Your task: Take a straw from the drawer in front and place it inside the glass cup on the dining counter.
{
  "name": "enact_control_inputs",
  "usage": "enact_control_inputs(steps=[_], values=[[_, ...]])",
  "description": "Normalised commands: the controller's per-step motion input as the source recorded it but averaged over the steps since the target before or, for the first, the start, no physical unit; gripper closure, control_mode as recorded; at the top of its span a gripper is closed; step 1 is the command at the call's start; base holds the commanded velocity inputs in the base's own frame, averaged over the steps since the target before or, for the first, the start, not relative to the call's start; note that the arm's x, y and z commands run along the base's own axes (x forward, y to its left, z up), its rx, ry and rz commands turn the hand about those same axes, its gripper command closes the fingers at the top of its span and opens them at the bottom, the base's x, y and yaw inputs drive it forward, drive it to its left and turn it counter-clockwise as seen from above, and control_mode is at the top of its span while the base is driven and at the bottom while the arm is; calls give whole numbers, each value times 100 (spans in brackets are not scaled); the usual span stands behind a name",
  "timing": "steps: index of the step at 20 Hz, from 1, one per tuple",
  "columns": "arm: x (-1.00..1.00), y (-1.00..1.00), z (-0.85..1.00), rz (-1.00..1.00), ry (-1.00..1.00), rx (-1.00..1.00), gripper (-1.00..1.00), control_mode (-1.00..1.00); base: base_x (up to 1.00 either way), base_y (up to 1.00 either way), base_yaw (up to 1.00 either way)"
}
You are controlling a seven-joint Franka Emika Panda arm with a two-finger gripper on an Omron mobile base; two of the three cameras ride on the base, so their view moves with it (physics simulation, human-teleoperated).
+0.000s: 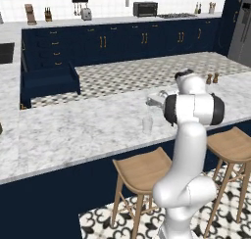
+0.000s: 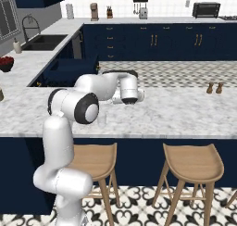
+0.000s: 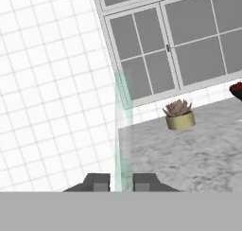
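**Marble counter: straw in the gripper, cup standing alone**

Marble runs the length of the dining counter, and on it stands the glass cup, upright, with nothing visible inside; in the right base view it shows faintly beside the arm's elbow. The gripper is clenched on a pale green, see-through straw that rises between the 2 fingertips in the hand view. From the left base view the hand sits above the counter, near the cup and to its right.

Across the floor the drawer stands pulled open from the navy cabinets; its inside cannot be made out. A small plant pot with a pinkish succulent sits on marble below a grey window. 2 small brown shakers stand farther along the counter, well apart from the cup. 2 wooden stools are tucked under the counter's edge.

Behind, a toaster oven and a knife block line the back worktop, and a black sink is set in the left-hand one, over patterned floor tiles.
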Motion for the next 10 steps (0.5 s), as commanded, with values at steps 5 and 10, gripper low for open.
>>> enact_control_inputs(steps=[5,10], values=[[45,0,-17,7,-5,3,100,-100,0,0,0],[49,0,-21,6,-4,3,100,-100,0,0,0]])
